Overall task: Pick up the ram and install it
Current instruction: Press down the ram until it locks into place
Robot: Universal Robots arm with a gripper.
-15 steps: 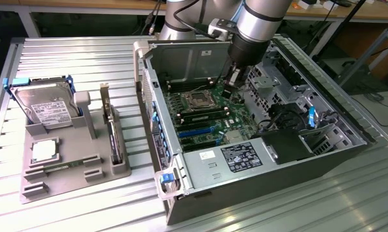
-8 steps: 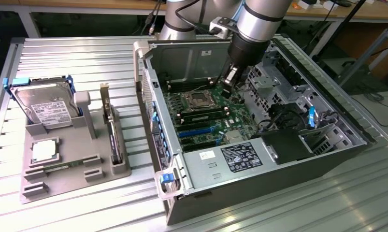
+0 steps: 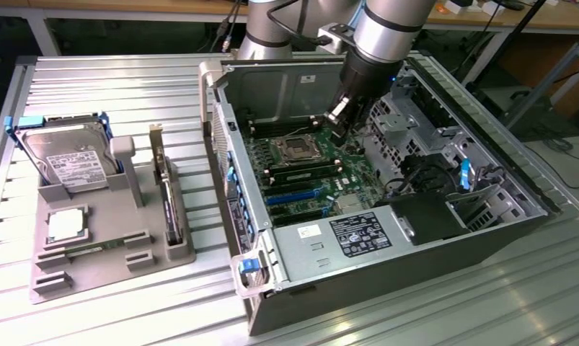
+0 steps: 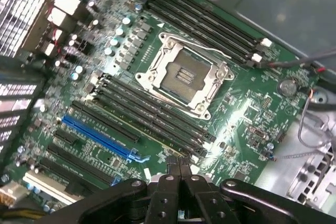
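My gripper (image 3: 335,134) is down inside the open computer case (image 3: 482,238), its fingers closed together with nothing between them. In the wrist view the gripper (image 4: 178,167) has its tips right over the near end of the black memory slots (image 4: 152,121) beside the empty processor socket (image 4: 184,74). A thin pale edge runs along one slot under the tips; I cannot tell whether it is a seated ram. One greenish ram (image 3: 85,250) stands on edge in the grey parts tray (image 3: 116,277) at the exterior view's left.
The tray also holds a hard drive (image 3: 66,160), a silver processor chip (image 3: 66,223) and an upright expansion card (image 3: 164,189). Case walls, the drive cage (image 3: 404,122), cables (image 3: 414,176) and the power supply (image 3: 361,234) hem in the motherboard. A blue slot lies near the fingers.
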